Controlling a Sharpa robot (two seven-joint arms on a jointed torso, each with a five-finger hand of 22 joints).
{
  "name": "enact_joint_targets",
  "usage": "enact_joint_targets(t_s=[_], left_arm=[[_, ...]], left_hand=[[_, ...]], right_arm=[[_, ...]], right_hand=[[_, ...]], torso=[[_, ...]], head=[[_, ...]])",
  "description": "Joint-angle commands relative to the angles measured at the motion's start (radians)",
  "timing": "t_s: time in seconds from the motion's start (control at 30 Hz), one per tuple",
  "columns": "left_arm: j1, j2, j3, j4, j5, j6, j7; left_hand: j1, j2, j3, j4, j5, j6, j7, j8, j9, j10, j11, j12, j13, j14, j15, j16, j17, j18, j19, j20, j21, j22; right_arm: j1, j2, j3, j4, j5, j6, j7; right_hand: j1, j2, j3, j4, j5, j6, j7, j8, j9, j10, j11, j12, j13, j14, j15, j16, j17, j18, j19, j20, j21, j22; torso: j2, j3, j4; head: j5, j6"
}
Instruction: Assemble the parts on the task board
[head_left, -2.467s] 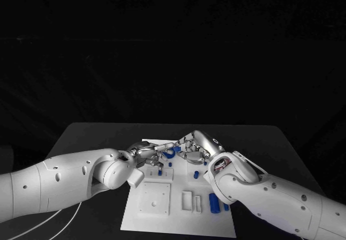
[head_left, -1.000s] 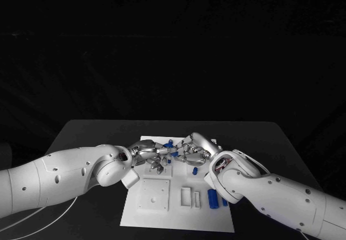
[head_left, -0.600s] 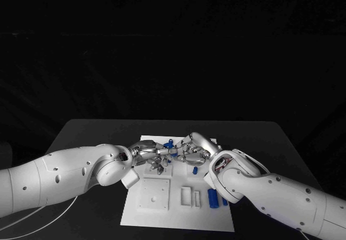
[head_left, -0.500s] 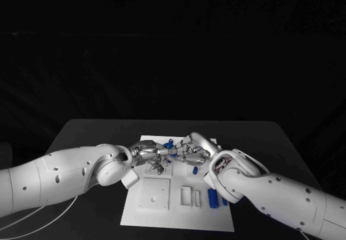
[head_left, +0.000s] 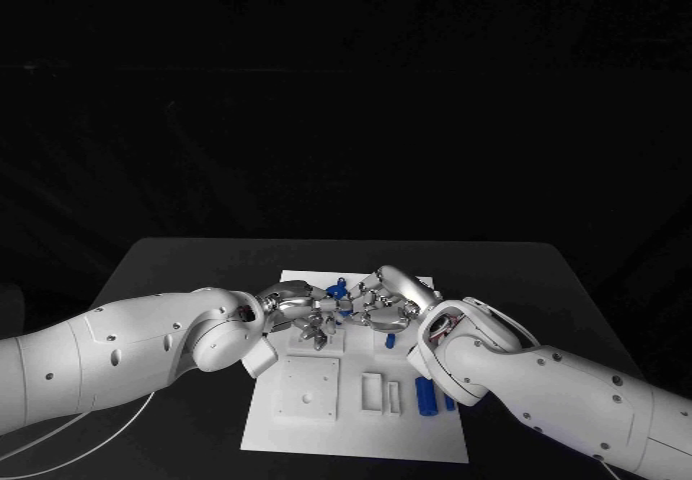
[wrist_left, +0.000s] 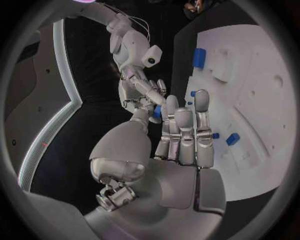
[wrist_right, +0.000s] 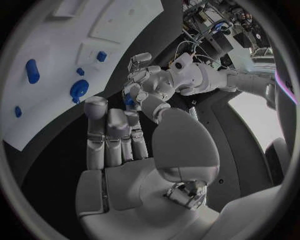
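At the centre of the head view, just above the far half of the white rectangular task board (head_left: 355, 420), I see my two silver many-fingered hands meeting fingertip to fingertip. The left hand (head_left: 300, 311) enters from the frame's left on its white arm, the right hand (head_left: 384, 300) from the lower right. Between their fingertips sits a small blue plastic part (head_left: 336, 292); in the left wrist view it shows as a blue piece (wrist_left: 157, 111) touching the fingers of both hands. I cannot tell which hand grips it, or whether both do. The left hand's fingers (wrist_left: 182, 131) are bent and side by side in its wrist view, and the right hand's fingers (wrist_right: 114, 135) likewise in its own.

On the board, lower right of the head view, a long blue cylinder (head_left: 426, 395) lies flat beside two pale rectangular slots (head_left: 382, 392). A short blue peg (head_left: 389, 340) stands just below the right hand. The board rests on the black table (head_left: 173, 270).
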Motion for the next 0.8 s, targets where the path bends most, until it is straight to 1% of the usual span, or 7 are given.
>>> enact_joint_targets(t_s=[0.03,0.2,0.27,0.47,0.5,0.63,0.8], left_arm=[[0.002,0.003,0.003,0.003,0.015,0.023,0.018],[0.002,0.002,0.003,0.002,0.027,0.037,0.020],[0.002,0.002,0.003,0.002,0.030,0.041,0.021],[0.002,0.001,0.003,0.002,0.040,0.061,0.023],[0.002,0.001,0.003,0.002,0.041,0.066,0.023],[0.002,-0.001,0.003,0.003,0.043,0.080,0.023],[0.002,-0.002,0.003,0.004,0.050,0.091,0.026]], left_hand=[[-0.024,0.000,0.034,-0.018,0.013,0.004,-0.005,-0.007,0.003,0.007,0.003,-0.008,-0.002,-0.007,-0.002,0.006,-0.001,-0.016,-0.007,-0.002,0.005,0.018],[-0.050,-0.003,0.078,-0.052,0.036,0.003,-0.005,-0.009,0.008,0.008,0.004,-0.017,-0.003,-0.011,-0.002,0.008,-0.002,-0.017,-0.010,-0.002,0.006,0.018],[-0.056,-0.001,0.084,-0.058,0.036,0.004,-0.005,-0.009,0.009,0.010,0.004,-0.018,-0.003,-0.012,-0.002,0.009,-0.002,-0.017,-0.010,-0.002,0.007,0.018],[-0.058,0.003,0.104,-0.075,0.062,0.002,-0.004,-0.010,0.011,0.010,0.005,-0.025,-0.005,-0.014,-0.001,0.010,-0.003,-0.017,-0.013,-0.001,0.007,0.018],[-0.071,0.003,0.116,-0.092,0.062,0.001,-0.004,-0.008,0.016,0.012,0.005,-0.029,-0.005,-0.016,-0.001,0.011,-0.004,-0.017,-0.015,0.000,0.009,0.019],[-0.041,0.011,0.129,-0.114,0.056,-0.005,0.000,-0.008,0.017,0.007,0.009,-0.041,-0.011,-0.018,0.001,0.012,-0.003,-0.016,-0.017,0.000,0.010,0.019],[0.005,0.045,0.156,-0.133,0.027,-0.006,0.003,0.002,0.025,0.017,0.008,-0.045,-0.013,-0.019,0.000,0.015,-0.003,-0.015,-0.019,-0.001,0.013,0.020]], right_arm=[[-0.002,0.001,-0.002,0.003,0.002,0.043,0.013],[-0.002,0.001,-0.002,0.001,0.002,0.050,0.012],[-0.002,0.001,-0.002,0.001,0.002,0.051,0.011],[-0.002,0.001,-0.002,-0.002,0.002,0.055,0.009],[-0.002,0.001,-0.002,-0.003,0.002,0.057,0.009],[-0.002,0.001,-0.002,-0.005,0.002,0.061,0.009],[-0.002,0.001,-0.002,-0.007,0.003,0.071,0.008]], right_hand=[[0.001,0.010,-0.007,-0.001,0.004,0.018,-0.006,0.008,0.007,-0.007,0.002,0.007,0.001,-0.007,0.001,0.000,0.001,0.015,-0.004,0.000,-0.004,0.069],[0.001,0.010,-0.007,-0.001,0.004,0.018,-0.006,0.008,0.007,-0.007,0.002,0.007,0.001,-0.007,0.001,0.000,0.001,0.015,-0.004,0.000,-0.004,0.069],[0.001,0.012,-0.008,-0.002,0.005,0.018,-0.006,0.008,0.007,-0.008,0.002,0.006,0.000,-0.009,0.001,-0.001,0.000,0.016,-0.004,0.000,-0.006,0.068],[0.001,0.012,-0.008,-0.002,0.005,0.018,-0.006,0.008,0.007,-0.008,0.002,0.006,0.000,-0.009,0.001,-0.001,0.000,0.016,-0.004,0.000,-0.006,0.068],[0.001,0.012,-0.008,-0.002,0.005,0.018,-0.006,0.008,0.007,-0.008,0.002,0.006,0.000,-0.009,0.001,-0.001,0.000,0.016,-0.004,0.000,-0.006,0.068],[0.001,0.012,-0.008,-0.002,0.005,0.018,-0.006,0.008,0.007,-0.008,0.002,0.006,0.000,-0.009,0.001,-0.001,0.000,0.016,-0.004,0.000,-0.006,0.068],[0.001,0.012,-0.009,-0.003,0.006,0.018,-0.006,0.008,0.007,-0.008,0.002,0.006,0.001,-0.009,0.001,-0.001,0.000,0.016,-0.005,0.000,-0.006,0.068]], torso=[[0.000,0.0001,0.0003],[0.000,0.0003,0.0001],[0.000,0.0003,-0.0001],[0.000,0.0002,0.0002],[0.000,0.0002,0.0002],[0.000,-0.0003,-0.0002],[0.000,-0.0003,0.0001]], head=[[-0.001,-0.001],[-0.002,-0.002],[-0.002,-0.002],[-0.003,-0.004],[-0.003,-0.004],[-0.004,-0.004],[-0.004,-0.005]])
